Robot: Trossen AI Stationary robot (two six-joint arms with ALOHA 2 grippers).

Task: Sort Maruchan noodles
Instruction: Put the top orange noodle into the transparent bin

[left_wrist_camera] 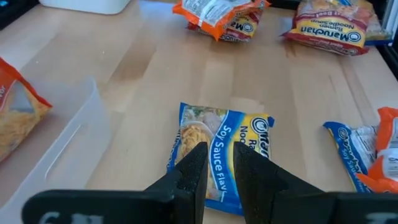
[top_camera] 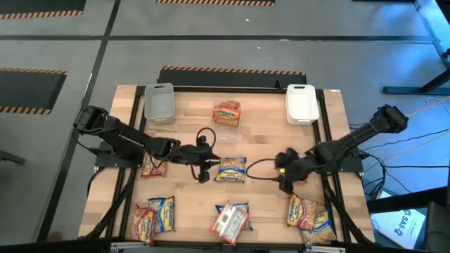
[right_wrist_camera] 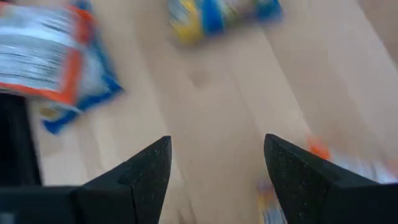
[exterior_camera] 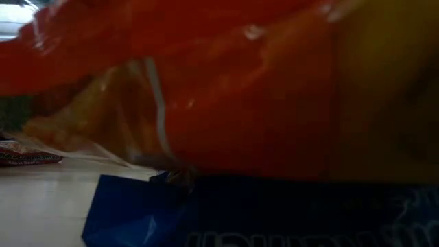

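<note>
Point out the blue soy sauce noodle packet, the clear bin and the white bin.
Blue soy sauce packet (left_wrist_camera: 219,146), left wrist view: on its printed face, ahead of the fingertips.
Clear bin (top_camera: 159,102), high view: on its floor, table's far left.
White bin (top_camera: 302,104), high view: on its floor, table's far right.

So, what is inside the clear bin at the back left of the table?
The clear bin looks empty; only wood shows through it. Its near wall in the left wrist view hides nothing that can be seen.
</note>
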